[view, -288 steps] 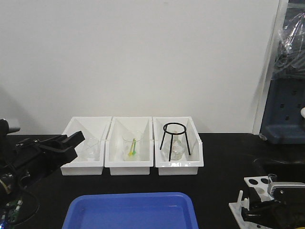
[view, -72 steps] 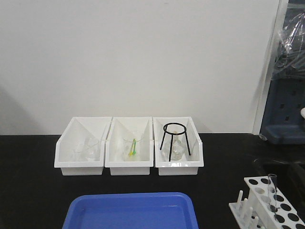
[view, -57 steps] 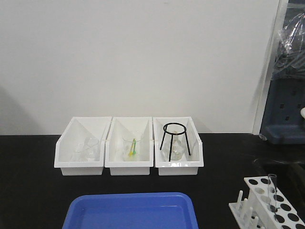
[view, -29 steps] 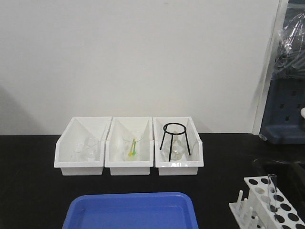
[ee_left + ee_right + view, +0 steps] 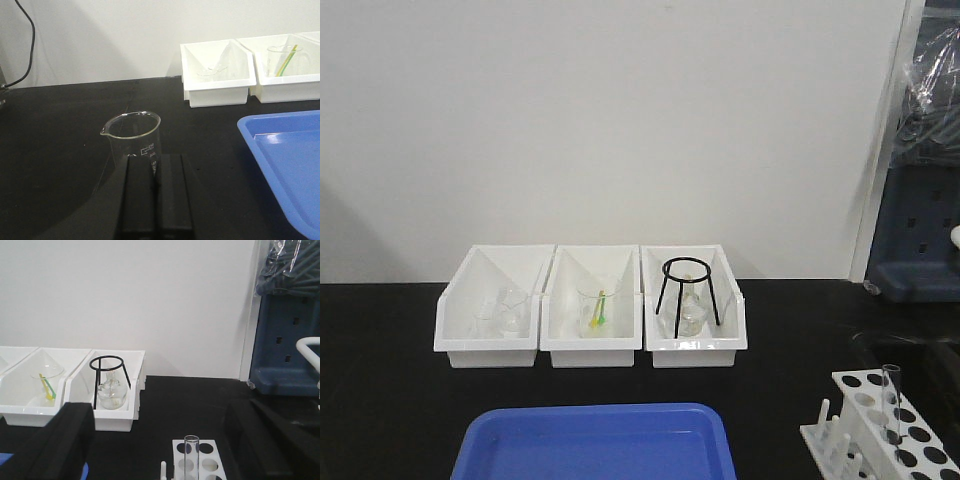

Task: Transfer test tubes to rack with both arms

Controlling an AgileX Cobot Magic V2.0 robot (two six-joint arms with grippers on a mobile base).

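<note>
One test tube (image 5: 891,400) stands upright in the white rack (image 5: 876,432) at the front right of the black table. Neither arm shows in the front view. In the right wrist view the same test tube (image 5: 191,459) stands in the rack (image 5: 201,456) just ahead of my right gripper (image 5: 160,412). This gripper is open, with its black fingers (image 5: 67,440) wide apart and nothing between them. In the left wrist view my left gripper (image 5: 156,157) is shut and empty, right behind a clear beaker (image 5: 132,136).
Three white bins (image 5: 485,350) stand in a row at the back. They hold small glassware, a beaker with yellow-green sticks and a flask under a black tripod (image 5: 688,290). A blue tray (image 5: 600,440) lies front centre. A dark blue cabinet (image 5: 920,230) stands at the right.
Five seconds ago both arms showed low in the front view, the right one at the rack. Both are now out of that view. Nothing has moved in the last second.
</note>
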